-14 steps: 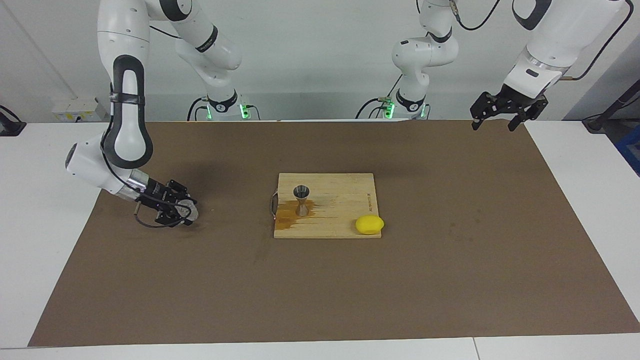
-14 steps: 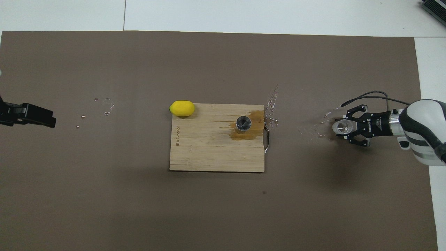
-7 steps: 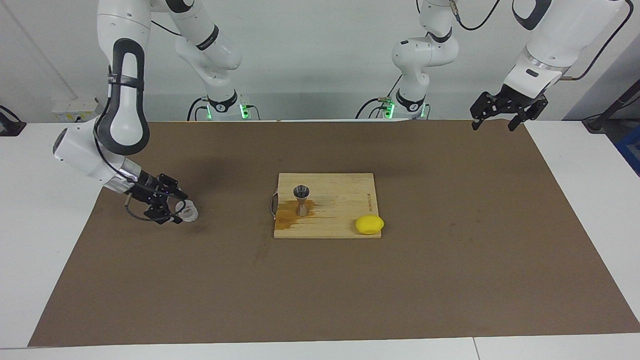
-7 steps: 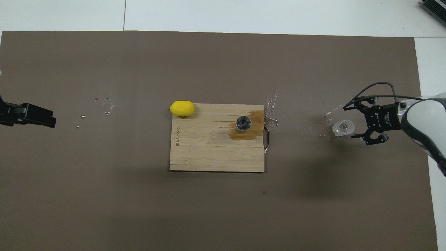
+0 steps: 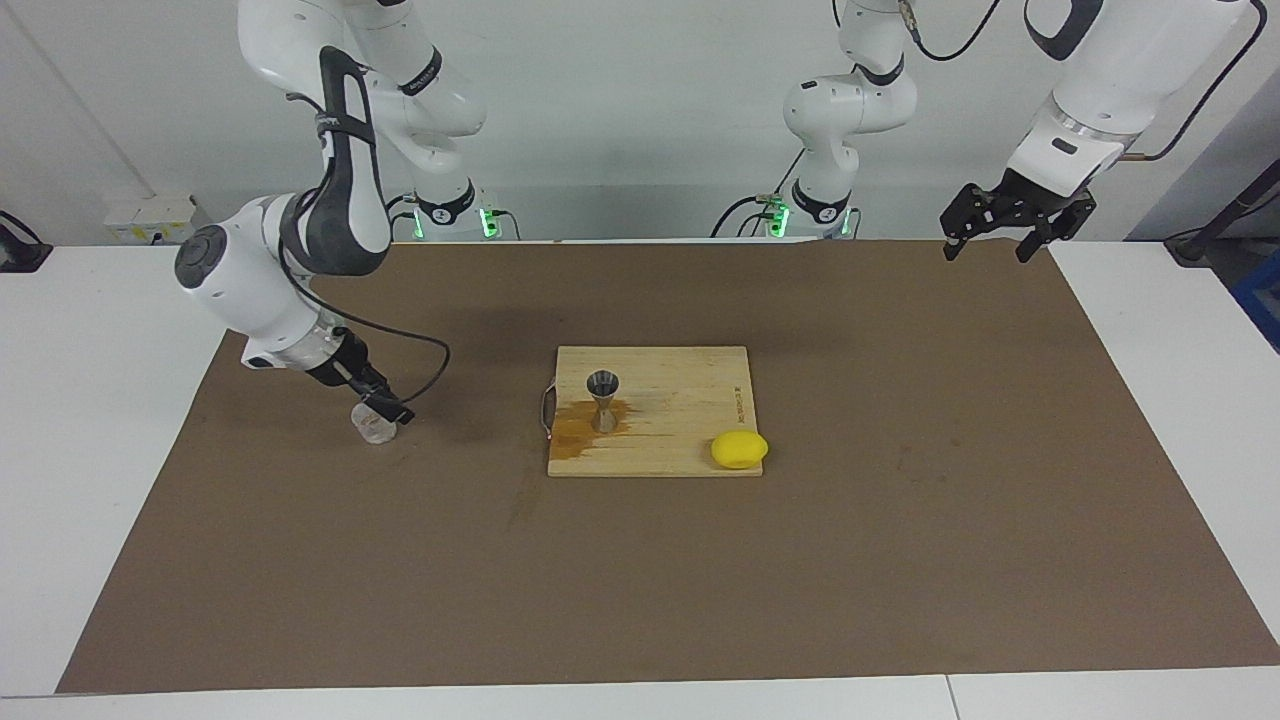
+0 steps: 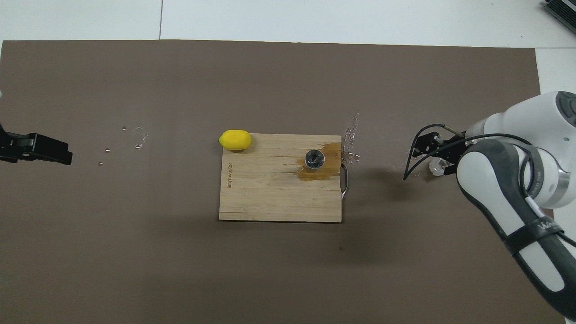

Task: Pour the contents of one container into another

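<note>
A plain white wall backs a white table [image 5: 80, 470] covered almost edge to edge by a matte brown mat [image 5: 900, 520], its surface flat and smooth. At the middle of the mat lies a rectangular bamboo cutting board [image 5: 680, 440] with a thin metal handle on the edge toward the right arm's end; an amber wet stain darkens the grain on that side. In the stain stands the steel jigger [image 5: 603, 398], upright, hourglass-shaped, shiny, its upper cone open. A smooth yellow lemon [image 5: 739, 449] sits at the board's corner farther from the robots, toward the left arm's end, overhanging the edge slightly.

The clear, textured glass cup [image 5: 372, 423] stands on the mat toward the right arm's end, well apart from the board, with small beads of spilled liquid [image 6: 351, 130] scattered on the mat between them. The right gripper [image 5: 385, 404] hangs just above the cup, tilted, partly covering it; its fingers stand spread and grip nothing. The left gripper [image 5: 1000, 222] waits raised over the mat's edge at its own end, fingers spread apart, empty.

The half of the mat farther from the robots is open, as is the stretch between the board and the left arm's end.
</note>
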`<action>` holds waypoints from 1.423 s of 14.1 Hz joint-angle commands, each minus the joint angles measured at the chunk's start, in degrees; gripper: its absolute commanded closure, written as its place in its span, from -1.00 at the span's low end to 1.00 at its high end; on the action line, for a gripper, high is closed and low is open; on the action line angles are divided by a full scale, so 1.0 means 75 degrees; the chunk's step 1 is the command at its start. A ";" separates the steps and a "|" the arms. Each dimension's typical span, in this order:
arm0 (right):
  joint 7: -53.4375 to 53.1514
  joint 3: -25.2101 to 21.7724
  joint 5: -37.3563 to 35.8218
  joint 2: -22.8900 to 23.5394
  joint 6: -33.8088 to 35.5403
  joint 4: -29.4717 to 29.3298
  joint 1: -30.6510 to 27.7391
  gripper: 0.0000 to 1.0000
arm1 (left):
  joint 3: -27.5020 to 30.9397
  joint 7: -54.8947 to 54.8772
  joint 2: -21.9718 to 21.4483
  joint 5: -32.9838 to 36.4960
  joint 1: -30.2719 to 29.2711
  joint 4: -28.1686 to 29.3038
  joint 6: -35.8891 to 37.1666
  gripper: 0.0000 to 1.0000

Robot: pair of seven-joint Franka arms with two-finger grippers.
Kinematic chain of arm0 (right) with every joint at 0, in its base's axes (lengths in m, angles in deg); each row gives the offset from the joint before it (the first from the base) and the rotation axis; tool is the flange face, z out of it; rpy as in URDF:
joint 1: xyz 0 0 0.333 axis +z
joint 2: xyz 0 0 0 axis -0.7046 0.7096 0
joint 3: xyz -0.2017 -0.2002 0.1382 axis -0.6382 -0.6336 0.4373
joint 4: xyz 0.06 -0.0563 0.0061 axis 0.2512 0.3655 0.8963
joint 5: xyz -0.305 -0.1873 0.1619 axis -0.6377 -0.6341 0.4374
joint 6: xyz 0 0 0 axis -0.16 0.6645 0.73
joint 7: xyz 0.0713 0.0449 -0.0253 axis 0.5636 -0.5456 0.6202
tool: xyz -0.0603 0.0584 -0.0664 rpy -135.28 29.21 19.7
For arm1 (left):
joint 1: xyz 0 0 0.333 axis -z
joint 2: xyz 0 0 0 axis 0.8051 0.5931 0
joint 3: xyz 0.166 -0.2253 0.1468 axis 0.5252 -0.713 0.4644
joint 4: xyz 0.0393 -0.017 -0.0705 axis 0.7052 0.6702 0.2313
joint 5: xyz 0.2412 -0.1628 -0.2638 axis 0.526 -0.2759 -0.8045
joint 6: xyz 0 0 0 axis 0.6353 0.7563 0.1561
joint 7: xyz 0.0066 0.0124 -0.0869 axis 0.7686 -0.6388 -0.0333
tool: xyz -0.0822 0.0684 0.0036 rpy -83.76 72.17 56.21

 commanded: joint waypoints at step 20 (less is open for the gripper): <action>0.1641 0.0229 -0.1391 -0.1306 0.3865 -0.2826 0.0416 -1.00 | 0.0077 -0.0030 -0.0235 -0.0044 0.0078 0.0288 -0.0143 -1.00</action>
